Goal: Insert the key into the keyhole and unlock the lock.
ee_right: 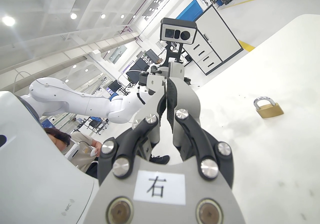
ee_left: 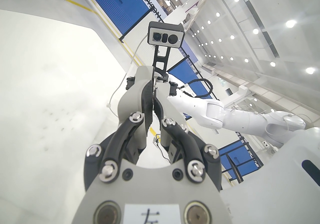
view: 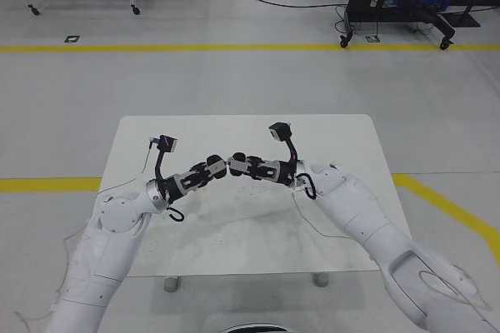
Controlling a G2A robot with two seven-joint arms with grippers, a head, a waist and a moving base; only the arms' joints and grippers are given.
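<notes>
**Ana:** What do you see from the top?

**Ben:** A white table (view: 342, 137). The left arm (view: 121, 216) comes in from one side and the right arm (view: 350, 204) from the other. Both bend at the elbow and reach to the middle, over the table. The left gripper (view: 222, 165) and the right gripper (view: 239, 160) point at each other, tip to tip, very near.

**Ana:** Are they open?

**Ben:** From up there I cannot tell. They are too small.

**Ana:** And from the left wrist?

**Ben:** The left gripper (ee_left: 152, 89) is closed tight. Its two black pads (ee_left: 149, 101) press on the key between them. It points across the table (ee_left: 50, 72). Just past its tip stands the right arm's small camera (ee_left: 165, 38) on a black stalk. The right arm goes away behind it, with a bend in it.

**Ana:** And from the right wrist?

**Ben:** The right gripper (ee_right: 167, 89) is pinched closed too, on the same key. The left arm's camera (ee_right: 178, 32) stands just past its tip. The left arm bends away behind.

**Ana:** Where is the lock?

**Ben:** A brass padlock (ee_right: 268, 109) with a silver loop lies on the table (ee_right: 275, 59). It is off to one side of the right gripper, well apart. No gripper touches it.
</notes>
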